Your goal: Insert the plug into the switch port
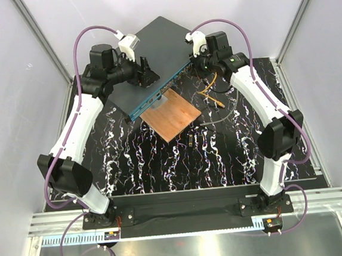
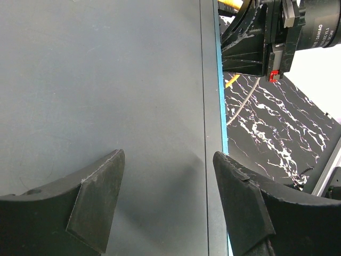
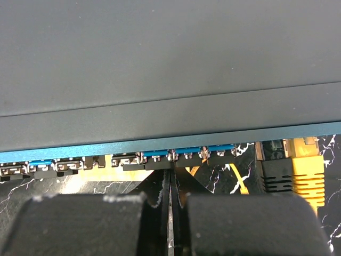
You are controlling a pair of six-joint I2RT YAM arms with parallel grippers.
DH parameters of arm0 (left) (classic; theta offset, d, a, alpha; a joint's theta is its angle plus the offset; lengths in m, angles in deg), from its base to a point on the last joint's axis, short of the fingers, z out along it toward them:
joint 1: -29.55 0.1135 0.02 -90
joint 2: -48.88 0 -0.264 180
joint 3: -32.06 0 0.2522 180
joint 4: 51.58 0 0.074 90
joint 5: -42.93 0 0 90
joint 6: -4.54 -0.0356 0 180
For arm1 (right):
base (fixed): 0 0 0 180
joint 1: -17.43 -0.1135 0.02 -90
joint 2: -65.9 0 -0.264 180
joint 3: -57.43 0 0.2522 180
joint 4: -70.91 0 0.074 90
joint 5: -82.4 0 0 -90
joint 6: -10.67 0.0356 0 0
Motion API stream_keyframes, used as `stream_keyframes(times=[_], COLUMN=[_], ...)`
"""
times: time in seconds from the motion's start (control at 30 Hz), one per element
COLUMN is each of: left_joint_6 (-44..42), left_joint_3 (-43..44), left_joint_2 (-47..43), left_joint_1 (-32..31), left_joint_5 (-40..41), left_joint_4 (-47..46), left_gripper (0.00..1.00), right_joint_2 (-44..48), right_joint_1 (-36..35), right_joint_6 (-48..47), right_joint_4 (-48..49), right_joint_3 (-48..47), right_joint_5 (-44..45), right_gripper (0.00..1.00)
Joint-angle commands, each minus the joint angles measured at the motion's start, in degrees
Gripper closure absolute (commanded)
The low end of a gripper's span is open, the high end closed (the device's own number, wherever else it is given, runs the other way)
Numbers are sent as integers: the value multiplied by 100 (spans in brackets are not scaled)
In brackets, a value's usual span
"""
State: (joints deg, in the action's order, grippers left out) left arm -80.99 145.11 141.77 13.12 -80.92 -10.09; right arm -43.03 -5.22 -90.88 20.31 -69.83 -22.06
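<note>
Left pincer [image 2: 167,162] spread over matte switch [image 2: 106,80]; right pincer [image 3: 171,186] clenched (apparently) near ribbed yellow plug [image 3: 306,172].

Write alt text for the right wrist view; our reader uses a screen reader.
The switch fills the top half, its blue port face running across the middle, a yellow plug at the right end. Below, the right pincer is shut, facing the sockets.
</note>
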Motion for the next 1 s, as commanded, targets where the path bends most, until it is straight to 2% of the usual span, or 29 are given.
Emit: stream_keyframes(times=[0.0,0.1,0.17,0.2,0.27,0.3,0.37,0.4,0.43,0.53,0.6,0.63,0.73,0.8,0.83,0.9,0.93,0.97], left_joint_6=[-122,-306,-359,-359,-394,-412,-412,-412,-534,-561,-553,-518,-456,-228,-166,-122,-78,-69], left_joint_3=[231,293,171,74,-119,-163,-286,-330,-418,-585,-664,-778,-1033,-1209,-1366,-1490,-1543,-1535], left_joint_2=[20,-42,-191,-339,-490,-621,-753,-876,-929,-1175,-1368,-1439,-1729,-1948,-2010,-2124,-2142,-2143], left_joint_1=[69,96,122,148,148,166,183,201,219,271,289,298,298,298,298,298,289,298], left_joint_5=[-43,-70,-183,-210,-254,-245,-245,-245,-254,-280,-324,-316,-289,-263,-263,-263,-193,-71], left_joint_4=[40,163,137,84,-4,-21,-13,-13,-30,-30,-65,-135,-415,-644,-828,-970,-971,-953], left_gripper=[26,26,25,25,24,23,23,22,21,20,19,19,18,17,16,15,15,15], right_joint_2=[-279,37,519,695,1267,1442,1926,2058,2373,2876,3113,3149,3141,3192,3271,3343,3273,3150], right_joint_1=[-406,-380,-389,-363,-362,-362,-354,-354,-354,-354,-362,-362,-362,-362,-362,-406,-424,-450], right_joint_6=[66,13,-92,-171,-233,-268,-295,-339,-383,-637,-796,-813,-586,-304,-295,-339,-287,-8], right_joint_4=[2209,1893,1769,1690,1532,1418,1137,839,688,73,-323,-454,-824,-633,-431,298,431,606], right_joint_3=[-499,-201,341,563,1178,1346,1715,1830,2057,2540,2796,3015,3454,3832,4365,4878,5063,5048], right_joint_5=[-171,-232,-373,-556,-672,-812,-953,-1084,-1155,-1436,-1542,-1542,-1508,-1341,-1305,-1139,-999,-580], right_gripper=[100,100,93,84,75,66,57,45,39,30,30,35,39,40,39,36,37,43])
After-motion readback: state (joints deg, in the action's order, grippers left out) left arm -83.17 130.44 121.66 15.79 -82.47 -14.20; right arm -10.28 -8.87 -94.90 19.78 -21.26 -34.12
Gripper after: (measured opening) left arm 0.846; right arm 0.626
